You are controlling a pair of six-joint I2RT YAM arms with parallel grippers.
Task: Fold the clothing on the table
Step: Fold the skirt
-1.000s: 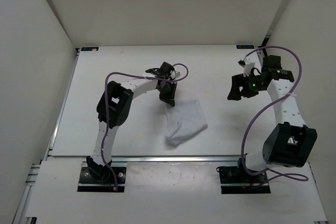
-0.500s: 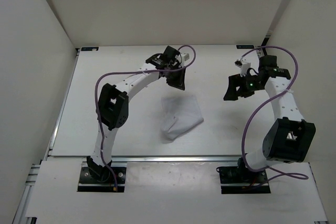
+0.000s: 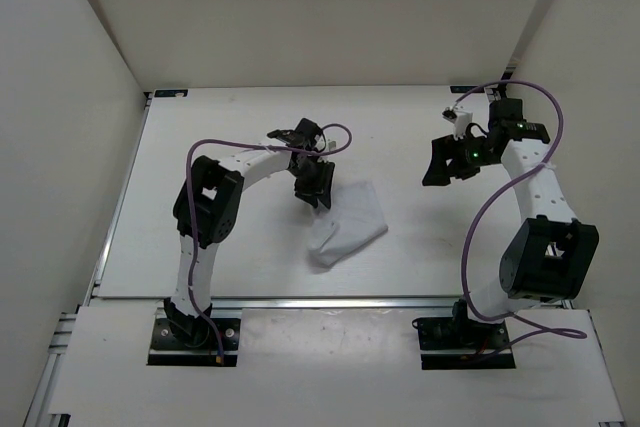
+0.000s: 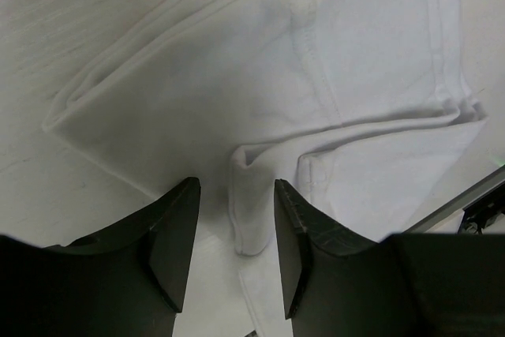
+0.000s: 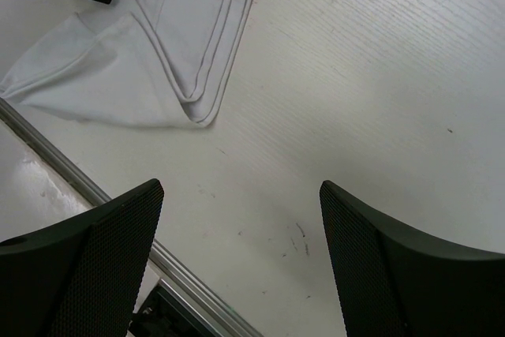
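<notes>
A moment ago my left gripper (image 3: 318,192) was closed at the far-left corner of the clothing (image 3: 350,222), then it swung off toward the far side of the table (image 3: 200,127). Now it is back over that same corner with its jaws parted. In the left wrist view a small folded hem tip sits in the gap between the fingers (image 4: 177,234). The gap is wider than the tip, so nothing is gripped. The cloth has drawn in on its right side and now lies as a compact, layered shape in the middle of the table, nearer my edge than the far one. I read that as one fold laid down and let go, with the bundle not yet neat.

The right gripper (image 5: 241,189) has barely moved. It hangs wide open and empty over bare table, well apart from the cloth, which shows only at the upper left of its wrist view.

From above, the left gripper covers the corner it is working. White fabric on a white top blurs the layers; I count perhaps three stacked edges. I cannot tell whether the left fingertips touch the cloth.
</notes>
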